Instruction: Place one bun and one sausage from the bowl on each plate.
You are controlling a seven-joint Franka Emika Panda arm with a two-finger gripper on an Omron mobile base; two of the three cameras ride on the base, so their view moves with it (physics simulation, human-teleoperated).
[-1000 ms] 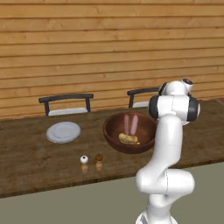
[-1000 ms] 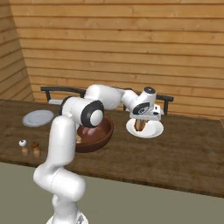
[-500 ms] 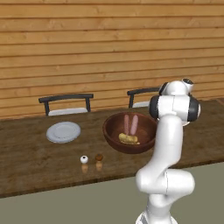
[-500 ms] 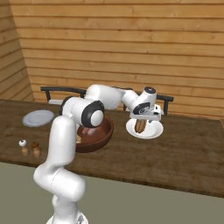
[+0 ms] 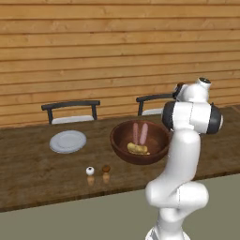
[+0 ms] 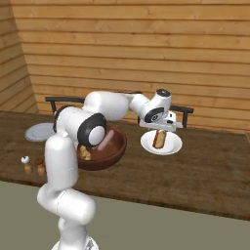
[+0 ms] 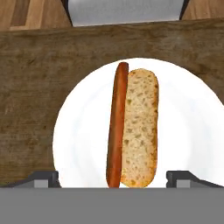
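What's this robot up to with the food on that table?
It is sharing out food from the wooden bowl onto two plates. The gripper hovers open over the near plate, where a bun and a sausage lie side by side. The far plate has nothing on it; what looks like two sausages and a bun remain in the bowl.

horizontal wood-plank wall (image 5: 93,51), dark wooden table (image 5: 33,171), perhaps two chairs (image 5: 71,111) behind
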